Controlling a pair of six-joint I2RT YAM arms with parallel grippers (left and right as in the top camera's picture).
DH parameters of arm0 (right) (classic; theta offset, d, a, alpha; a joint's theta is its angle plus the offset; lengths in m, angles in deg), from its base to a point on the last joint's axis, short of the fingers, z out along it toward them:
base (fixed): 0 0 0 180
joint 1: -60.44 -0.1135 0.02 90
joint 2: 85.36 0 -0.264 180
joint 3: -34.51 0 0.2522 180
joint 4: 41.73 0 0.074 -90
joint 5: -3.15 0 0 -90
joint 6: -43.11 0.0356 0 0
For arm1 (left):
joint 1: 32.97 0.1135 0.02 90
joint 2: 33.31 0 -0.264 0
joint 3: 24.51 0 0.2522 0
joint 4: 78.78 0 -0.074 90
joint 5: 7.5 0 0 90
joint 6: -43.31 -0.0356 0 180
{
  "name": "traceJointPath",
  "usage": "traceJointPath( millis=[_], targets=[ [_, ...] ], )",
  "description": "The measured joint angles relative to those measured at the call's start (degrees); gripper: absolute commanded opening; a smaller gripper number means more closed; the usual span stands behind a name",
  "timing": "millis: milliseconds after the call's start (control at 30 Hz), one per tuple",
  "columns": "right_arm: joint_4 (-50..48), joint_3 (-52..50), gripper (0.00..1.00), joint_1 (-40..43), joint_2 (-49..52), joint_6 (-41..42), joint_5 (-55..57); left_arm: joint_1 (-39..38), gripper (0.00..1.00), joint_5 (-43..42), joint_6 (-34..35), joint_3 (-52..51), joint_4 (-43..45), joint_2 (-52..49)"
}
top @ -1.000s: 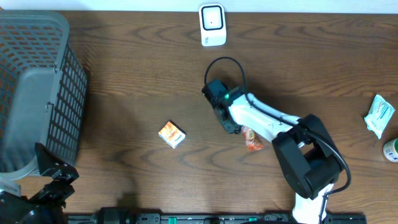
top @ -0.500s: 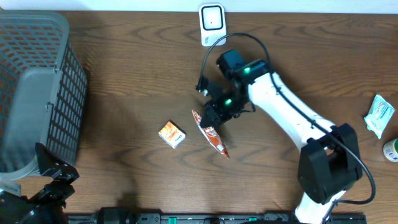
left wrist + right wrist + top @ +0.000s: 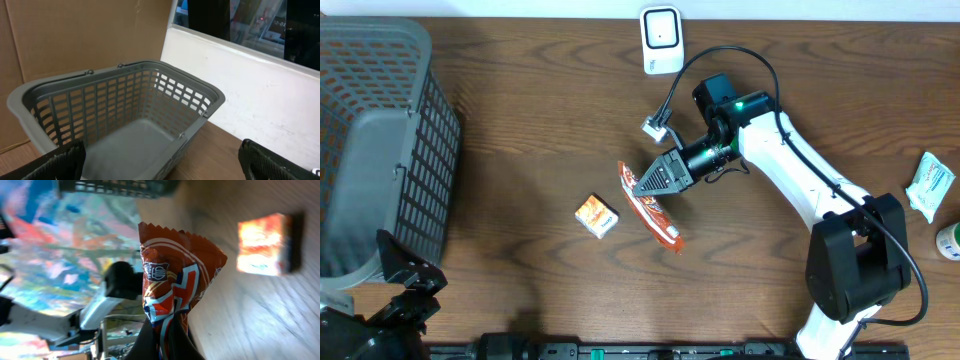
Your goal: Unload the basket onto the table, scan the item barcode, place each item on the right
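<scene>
Transport looks like the step in hand: the right gripper (image 3: 646, 183) is clamped on one end of a red-orange snack packet (image 3: 657, 217). It holds the packet tilted over the counter (image 3: 520, 120), just beside a small orange box (image 3: 596, 216) and well short of the white scanner (image 3: 661, 40). Next, I'd guess, the packet must travel to the scanner with its barcode face turned toward it. The left gripper (image 3: 410, 272) sits wide open and empty by the grey basket (image 3: 380, 150).

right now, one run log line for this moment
right fingers: shut on snack packet | snack packet: held short of scanner | left fingers: open, facing basket
</scene>
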Motion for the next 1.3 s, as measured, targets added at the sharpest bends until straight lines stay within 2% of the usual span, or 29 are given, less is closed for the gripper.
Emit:
traceJointPath(
  millis=[367, 633, 700, 967, 1133, 1300],
  targets=[
    [-0.2, 0.0, 0.01, 0.0, 0.0, -3.6, -13.2, 0.0, 0.98, 0.0, 0.0, 0.0, 0.0, 0.0],
    [-2.3, 0.0, 0.01, 0.1, 0.0, -5.5, -16.5, 0.0, 0.98, 0.0, 0.0, 0.0, 0.0, 0.0],
    [-2.5, 0.0, 0.01, 0.2, 0.0, -5.6, -14.9, 0.0, 0.98, 0.0, 0.0, 0.0, 0.0, 0.0],
    [-0.6, -1.0, 0.01, -0.9, 0.0, -5.8, 6.6, 0.0, 0.98, 0.0, 0.0, 0.0, 0.0, 0.0],
    [-1.1, -5.1, 0.01, -2.3, 0.0, -5.9, 8.1, 0.0, 0.98, 0.0, 0.0, 0.0, 0.0, 0.0],
    [-10.1, -14.6, 0.01, -3.8, 0.1, -3.8, 7.4, 0.0, 0.98, 0.0, 0.0, 0.0, 0.0, 0.0]
  ],
)
